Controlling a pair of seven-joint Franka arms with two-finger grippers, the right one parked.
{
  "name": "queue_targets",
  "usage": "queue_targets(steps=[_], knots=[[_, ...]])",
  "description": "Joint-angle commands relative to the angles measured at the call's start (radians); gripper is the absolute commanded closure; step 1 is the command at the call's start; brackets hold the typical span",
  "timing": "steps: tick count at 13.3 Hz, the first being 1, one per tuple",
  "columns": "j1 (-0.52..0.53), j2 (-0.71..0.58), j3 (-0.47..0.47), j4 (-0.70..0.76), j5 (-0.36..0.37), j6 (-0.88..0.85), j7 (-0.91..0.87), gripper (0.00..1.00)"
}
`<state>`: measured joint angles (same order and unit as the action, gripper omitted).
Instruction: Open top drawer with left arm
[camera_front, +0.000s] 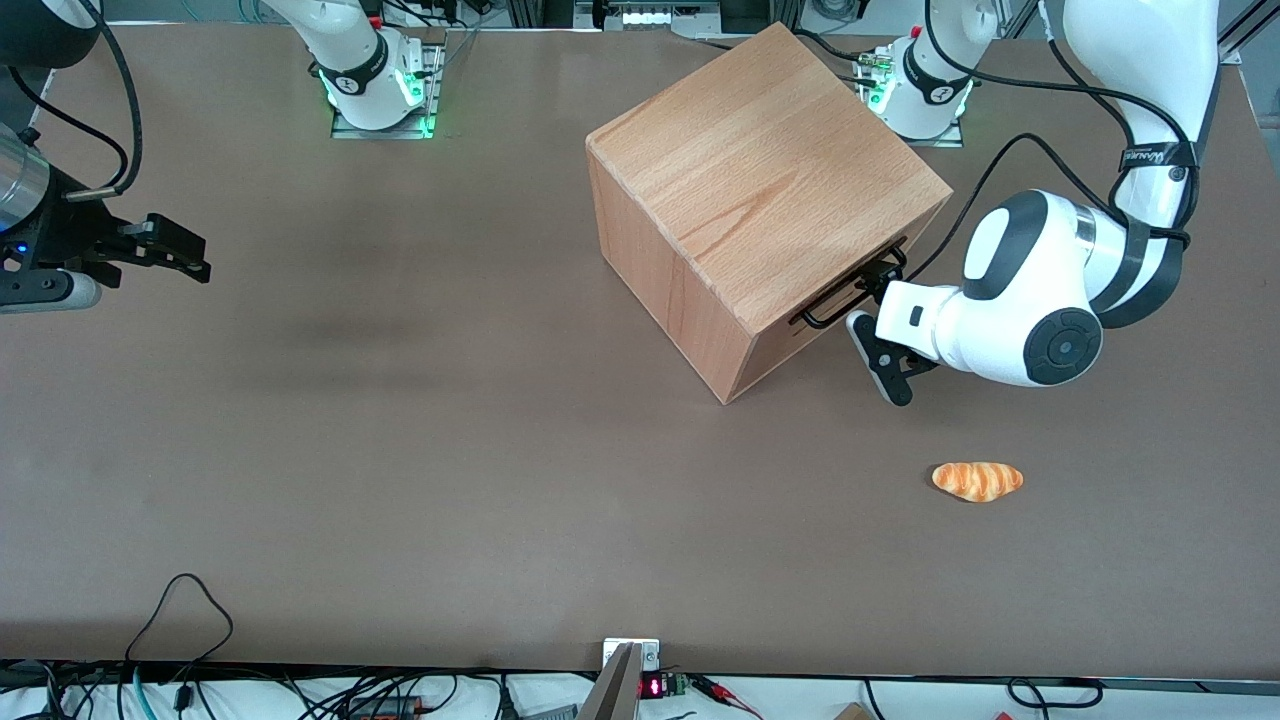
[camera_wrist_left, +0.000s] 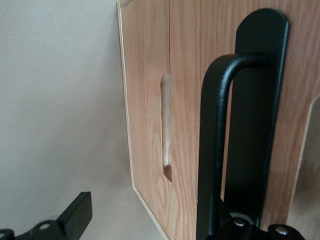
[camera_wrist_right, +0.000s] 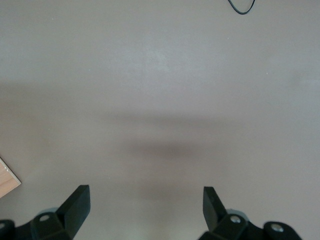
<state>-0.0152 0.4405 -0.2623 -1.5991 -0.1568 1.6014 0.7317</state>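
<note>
Resting on the brown surface (camera_front: 400, 480) is a large beech-wood box (camera_front: 740, 180), turned at an angle, its front panel facing the working arm's end. The shallow light-wood top drawer (camera_front: 850, 275) sits just under the box's top edge and appears shut, flush with the front; its contents are not visible. A thin black wire bar handle (camera_front: 835, 305) projects from that drawer front. The white rounded-shell left arm (camera_front: 1040, 290) reaches in toward the box, with its small black two-finger gripper (camera_front: 880, 320) at the handle. Its fingers (camera_wrist_left: 75, 215) are spread wide, the bar between them, not clamped. A small orange bread roll (camera_front: 978, 480) lies apart from the box, nearer the front camera.
</note>
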Motion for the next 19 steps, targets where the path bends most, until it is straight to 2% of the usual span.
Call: queue_targets(steps=[1, 10, 14, 19], knots=[[0.000, 0.012, 0.005, 0.014, -0.015, 0.006, 0.023, 0.00], [0.014, 0.023, 0.017, 0.033, -0.007, 0.029, 0.023, 0.00], [0.030, 0.075, 0.018, 0.111, -0.006, 0.028, 0.023, 0.00], [0.050, 0.083, 0.020, 0.123, -0.009, 0.029, 0.023, 0.00]])
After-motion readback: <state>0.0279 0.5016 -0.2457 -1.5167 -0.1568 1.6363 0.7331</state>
